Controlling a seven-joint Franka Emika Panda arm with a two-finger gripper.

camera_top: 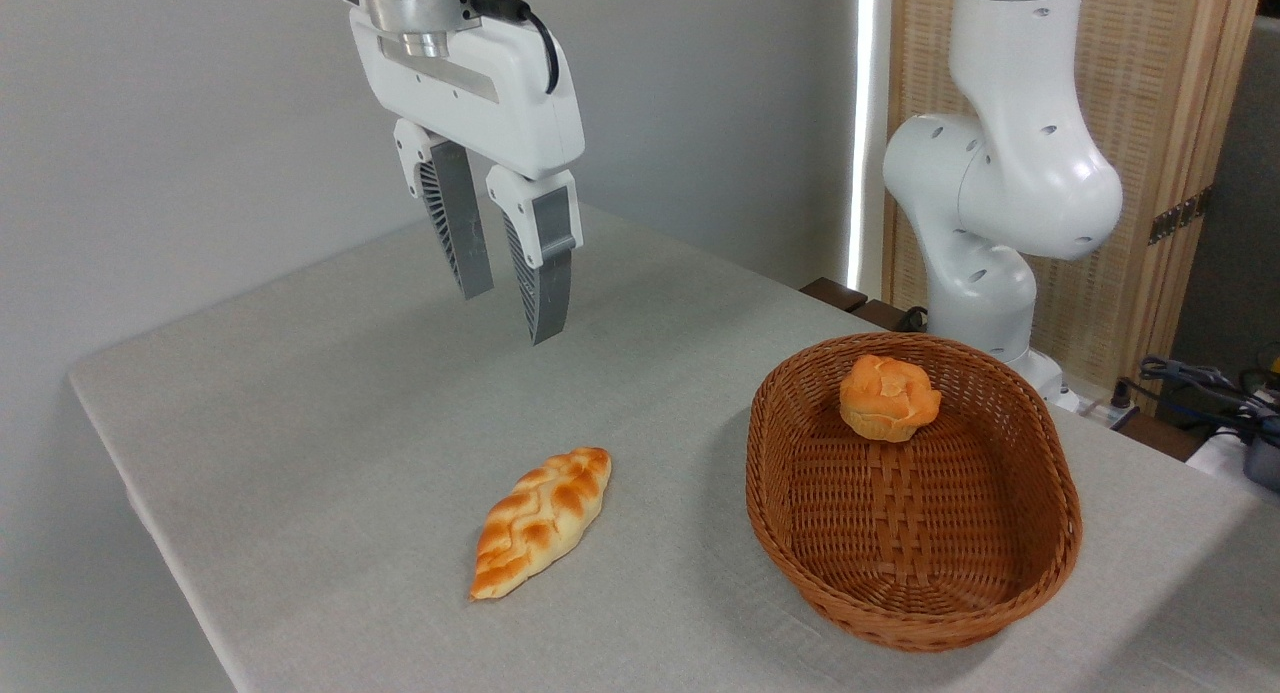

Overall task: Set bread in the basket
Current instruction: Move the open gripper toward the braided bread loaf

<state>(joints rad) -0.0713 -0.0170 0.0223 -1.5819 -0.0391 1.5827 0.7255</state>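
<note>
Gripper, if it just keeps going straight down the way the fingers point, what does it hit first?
Most likely the bread. The gripper hangs open and empty, pointing down, and the bread appears to lie about on that line, though one view leaves depth uncertain. The basket is well off to the right.

We found the scene evenly and brightly lit, with a strip of overexposed daylight glaring down the wall gap [866, 123] at the back. Soft, faint shadows lay on the grey table [330, 393], one to the left of the basket [915, 493] and a thin one under the bread [542, 521]. Focus held sharp throughout, with no blur and no bending at the edges.
</note>
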